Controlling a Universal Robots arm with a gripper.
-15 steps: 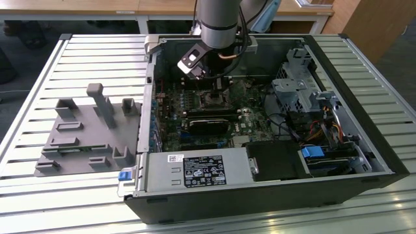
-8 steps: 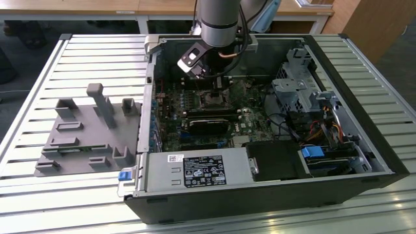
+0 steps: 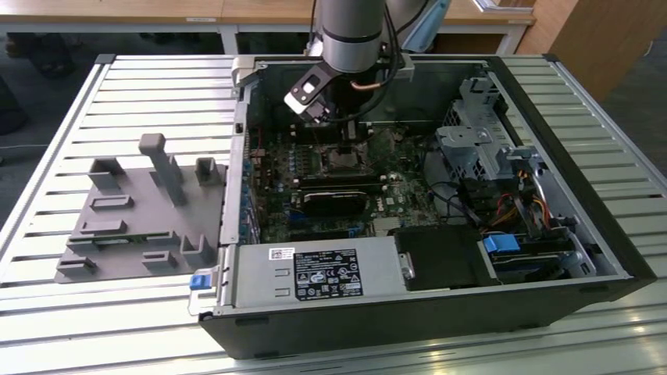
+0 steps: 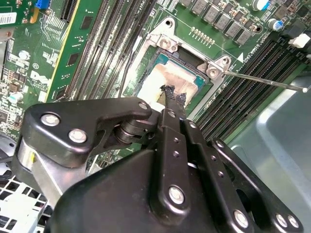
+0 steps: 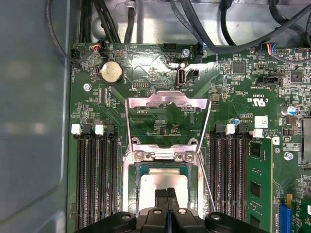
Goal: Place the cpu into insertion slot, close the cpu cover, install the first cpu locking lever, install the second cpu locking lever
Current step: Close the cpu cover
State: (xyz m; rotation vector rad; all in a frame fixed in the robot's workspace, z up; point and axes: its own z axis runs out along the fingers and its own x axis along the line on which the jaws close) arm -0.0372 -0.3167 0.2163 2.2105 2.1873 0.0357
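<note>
The cpu (image 5: 154,181) (image 4: 163,77), silver-tan on top, lies flat inside the insertion slot (image 5: 129,190) on the green motherboard. My gripper (image 5: 167,193) (image 4: 172,93) is shut, its black fingertips together and down on or just above the middle of the cpu. In the exterior view the gripper (image 3: 349,143) hangs inside the computer case over the insertion slot (image 3: 344,160). The cpu cover (image 5: 167,99) is swung open and stands up from its hinge beyond the slot. One thin wire locking lever (image 5: 206,182) (image 4: 265,81) sticks out unlatched beside the slot.
Long black memory slots (image 5: 95,179) (image 5: 228,179) flank the socket, with a green card (image 5: 260,184) beside them. Cables (image 5: 218,46) run along the board's edge. The case walls, a drive cage (image 3: 474,148) and a power supply (image 3: 312,273) surround the board. A grey fixture (image 3: 136,211) sits on the slatted table.
</note>
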